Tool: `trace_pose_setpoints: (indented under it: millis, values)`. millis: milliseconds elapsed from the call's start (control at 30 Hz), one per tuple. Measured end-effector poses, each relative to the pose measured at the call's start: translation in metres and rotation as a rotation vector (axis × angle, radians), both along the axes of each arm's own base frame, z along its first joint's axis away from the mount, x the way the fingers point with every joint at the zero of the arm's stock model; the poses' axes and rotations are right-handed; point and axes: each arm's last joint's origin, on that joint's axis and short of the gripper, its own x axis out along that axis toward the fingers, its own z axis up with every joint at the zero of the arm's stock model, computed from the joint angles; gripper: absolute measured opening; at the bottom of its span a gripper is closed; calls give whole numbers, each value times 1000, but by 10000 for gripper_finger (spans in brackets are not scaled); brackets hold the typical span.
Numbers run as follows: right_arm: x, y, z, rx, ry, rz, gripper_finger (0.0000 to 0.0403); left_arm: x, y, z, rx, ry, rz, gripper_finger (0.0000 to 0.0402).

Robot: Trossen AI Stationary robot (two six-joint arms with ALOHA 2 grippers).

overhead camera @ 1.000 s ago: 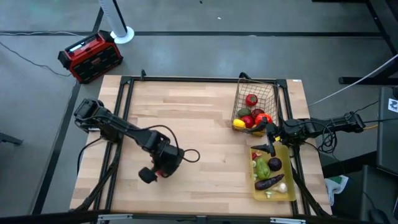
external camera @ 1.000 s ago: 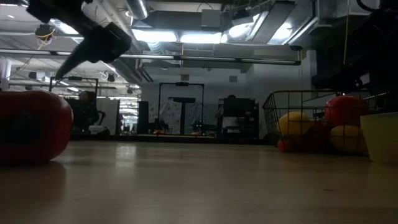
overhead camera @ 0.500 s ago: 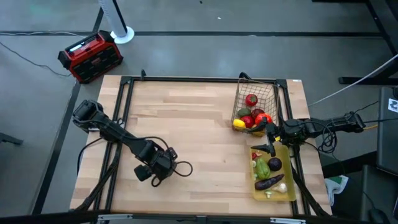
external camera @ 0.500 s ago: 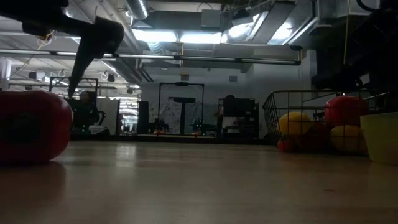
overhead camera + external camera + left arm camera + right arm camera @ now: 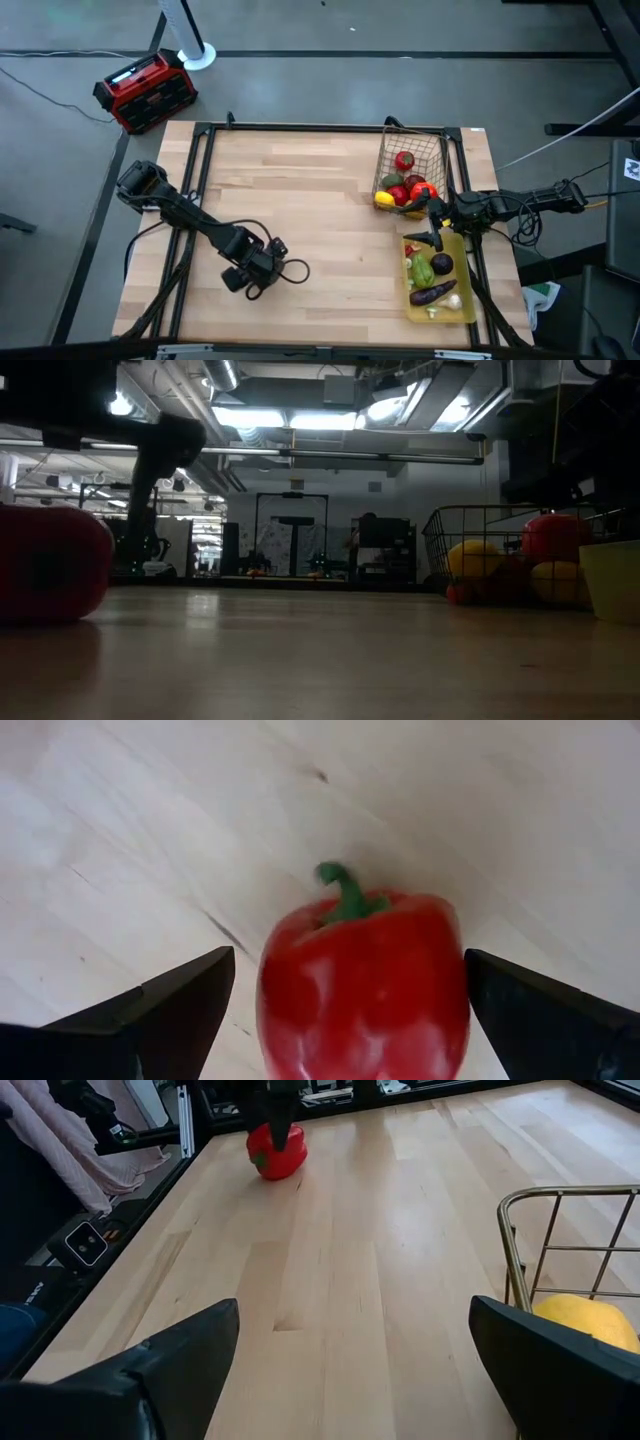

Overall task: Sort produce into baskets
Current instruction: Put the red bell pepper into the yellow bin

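Your left gripper stands wide open around the glossy red toy pepper, holding nothing yet. If you close off-centre, the smooth pepper can slip and roll on the pale wooden table. Your right gripper, also open and empty, waits between the dark wire basket and the yellow plastic tray. A dim workshop lies behind.

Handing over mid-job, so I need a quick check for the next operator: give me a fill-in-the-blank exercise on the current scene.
1. The left gripper straddles a red ____ on the table.
2. Its jaws are ____.
3. The wire basket has a yellow ____ at its corner nearest the right gripper.
4. The eggplant lies in the yellow ____.

Missing: pepper; open; lemon; tray
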Motion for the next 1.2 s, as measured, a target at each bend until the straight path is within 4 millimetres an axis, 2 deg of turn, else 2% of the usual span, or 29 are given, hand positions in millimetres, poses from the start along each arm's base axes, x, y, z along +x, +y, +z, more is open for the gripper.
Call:
trace_pose_setpoints:
  millis: [433,600,1033,1200]
  values:
    - [0,0,0,0,-3,0,390,9,14,0,-37,-10,219,389]
    - [0,0,0,0,-3,0,390,11,14,1,-120,28,334,389]
    - [0,0,0,0,-5,0,390,14,13,0,-119,0,383,389]
    - [0,0,0,0,-5,1,390,15,13,-8,-93,16,423,388]
